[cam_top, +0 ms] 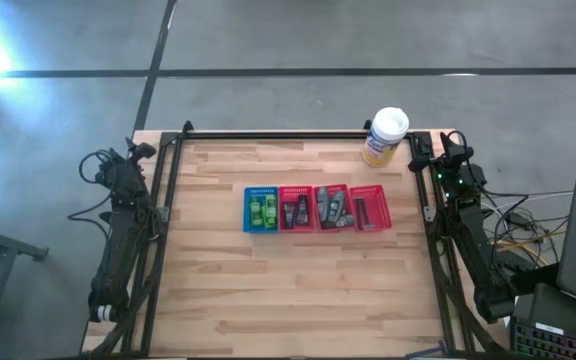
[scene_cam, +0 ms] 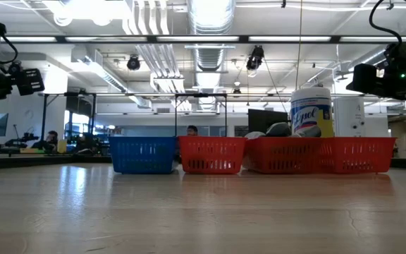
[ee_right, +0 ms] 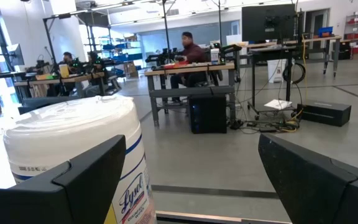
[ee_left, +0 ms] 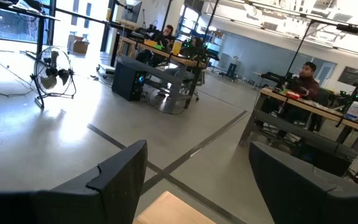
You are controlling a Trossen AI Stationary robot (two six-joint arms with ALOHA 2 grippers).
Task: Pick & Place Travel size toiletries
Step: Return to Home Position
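Note:
The toiletries lie sorted in a row of four small slotted trays at mid table. Bright green packets (cam_top: 261, 209) fill the blue tray (cam_top: 249, 192). Small dark tubes (cam_top: 297, 211) lie in the first red tray, grey oval containers (cam_top: 332, 208) in the second, and a thin dark stick (cam_top: 362, 211) in the third. In the low view, grey tops (scene_cam: 277, 130) stick up over a red tray rim. My left gripper (cam_top: 138, 150) (ee_left: 197, 186) waits open at the table's far left corner. My right gripper (cam_top: 420, 155) (ee_right: 197, 186) waits open at the far right corner, facing the canister.
A tall yellowish wipes canister with a white lid (cam_top: 386, 137) (ee_right: 79, 155) stands at the far edge near my right gripper. A dark frame rail (cam_top: 288, 134) borders the table. Bare wood (cam_top: 288, 290) lies on the near side of the trays. People sit at desks in the room beyond.

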